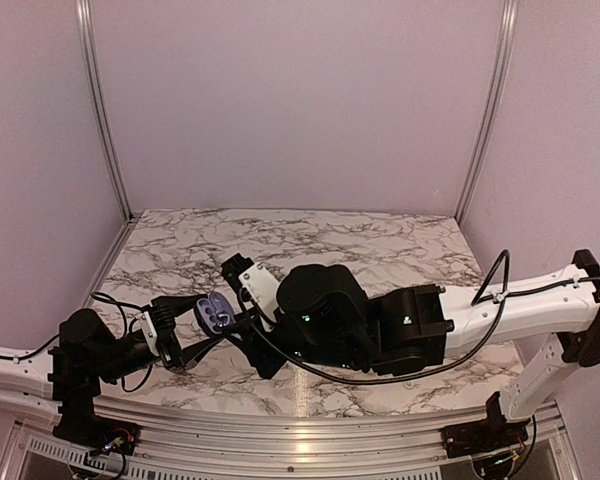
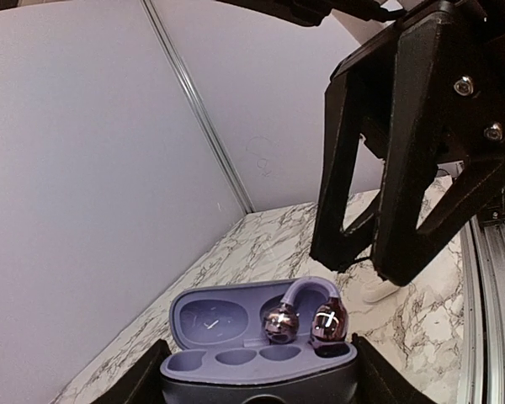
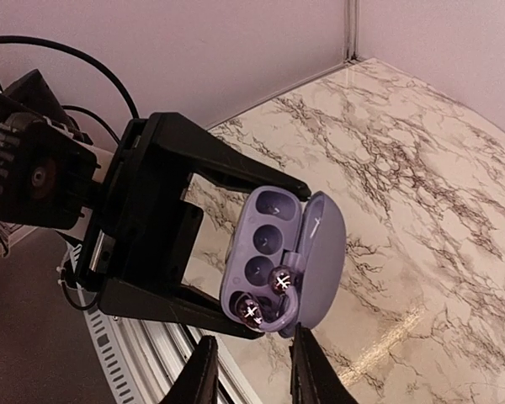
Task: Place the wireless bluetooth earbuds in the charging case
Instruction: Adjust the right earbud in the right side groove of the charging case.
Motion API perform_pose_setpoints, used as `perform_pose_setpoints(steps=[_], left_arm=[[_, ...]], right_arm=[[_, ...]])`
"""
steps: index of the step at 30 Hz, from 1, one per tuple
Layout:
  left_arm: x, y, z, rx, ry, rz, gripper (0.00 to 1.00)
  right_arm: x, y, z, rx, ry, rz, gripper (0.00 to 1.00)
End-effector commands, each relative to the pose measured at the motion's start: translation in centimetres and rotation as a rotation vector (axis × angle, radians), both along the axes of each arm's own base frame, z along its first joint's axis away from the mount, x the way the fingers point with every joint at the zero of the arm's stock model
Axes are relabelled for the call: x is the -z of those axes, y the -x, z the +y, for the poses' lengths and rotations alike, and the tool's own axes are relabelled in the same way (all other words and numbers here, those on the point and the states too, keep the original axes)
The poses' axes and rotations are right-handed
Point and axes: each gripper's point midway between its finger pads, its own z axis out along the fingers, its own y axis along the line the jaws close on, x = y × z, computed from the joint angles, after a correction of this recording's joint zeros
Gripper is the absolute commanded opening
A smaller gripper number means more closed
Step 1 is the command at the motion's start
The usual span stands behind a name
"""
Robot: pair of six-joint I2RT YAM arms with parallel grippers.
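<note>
Lavender inside and with its lid thrown open, the case (image 2: 261,383) is clamped between the fingers of the left gripper (image 3: 278,261) and held above the marble table (image 3: 421,168), near its front left. Two shiny dark buds (image 2: 328,321), joined by a lavender arch (image 2: 301,290), are seated at one end of the case; the other wells (image 2: 236,357) are seen empty. The right gripper (image 3: 254,374) is poised just beside the case, fingers parted, nothing held.
</note>
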Motion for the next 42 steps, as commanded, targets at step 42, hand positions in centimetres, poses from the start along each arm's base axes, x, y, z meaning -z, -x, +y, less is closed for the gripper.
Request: perform_pose_setpoints(steps=[42], left_arm=[[-2.4, -2.0, 0.2, -0.114, 0.043, -0.037, 0.24]], right_arm=[[-0.2, -3.9, 1.2, 0.170, -0.080, 0.082, 0.21]])
